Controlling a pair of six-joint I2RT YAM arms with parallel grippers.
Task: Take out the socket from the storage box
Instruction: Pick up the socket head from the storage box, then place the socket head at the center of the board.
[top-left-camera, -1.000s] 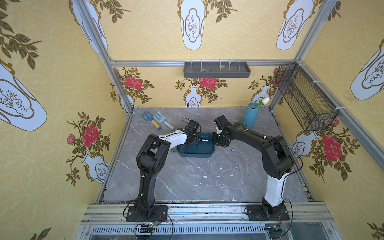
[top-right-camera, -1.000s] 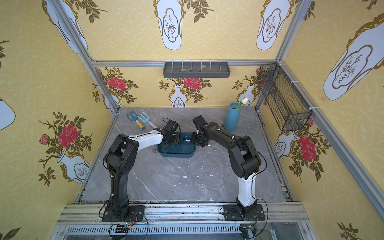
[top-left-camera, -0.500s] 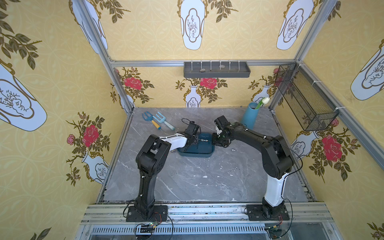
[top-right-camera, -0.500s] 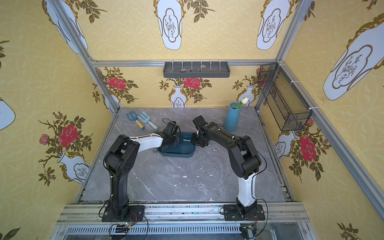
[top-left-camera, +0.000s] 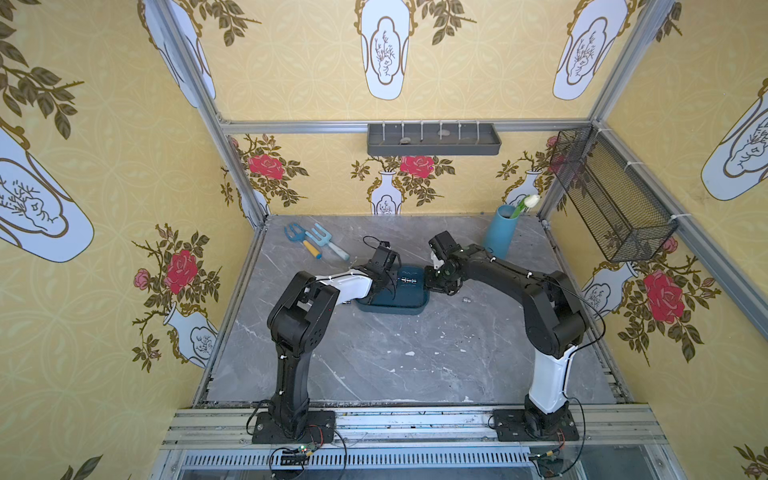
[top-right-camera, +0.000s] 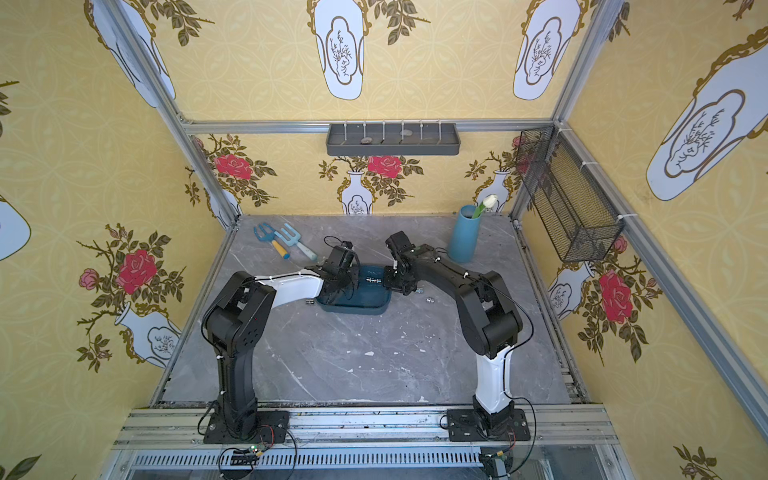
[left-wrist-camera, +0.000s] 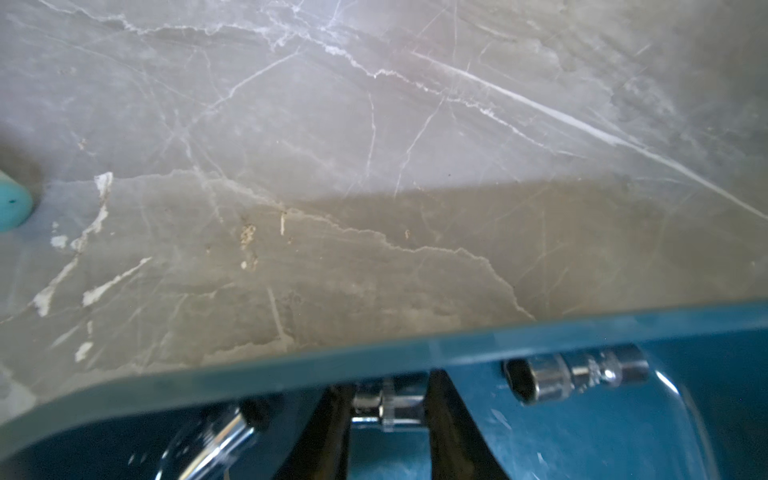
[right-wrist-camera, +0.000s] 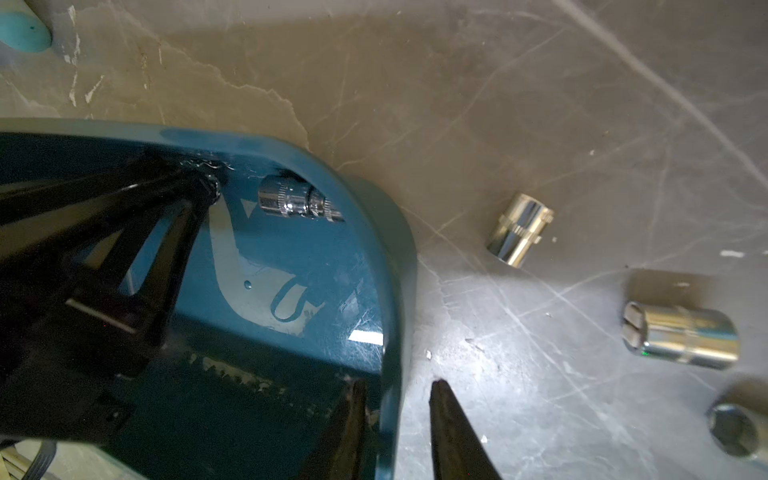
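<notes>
Inside the storage box (right-wrist-camera: 291, 270) on the table (top-left-camera: 415, 365), your left gripper (left-wrist-camera: 386, 390) had its jaws clenched on a socket (left-wrist-camera: 390, 409). Your right gripper (right-wrist-camera: 395, 388) pinched the box wall. Grasping step; next, likely a lift clear.

Bright even light, blurred wrist views

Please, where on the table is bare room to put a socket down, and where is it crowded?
Widest: the front of the table, between the storage box and the two arm bases. Smaller: beyond the box, between the garden forks and the blue vase. Crowded: right of the box, where loose sockets lie beside the right end effector.
</notes>
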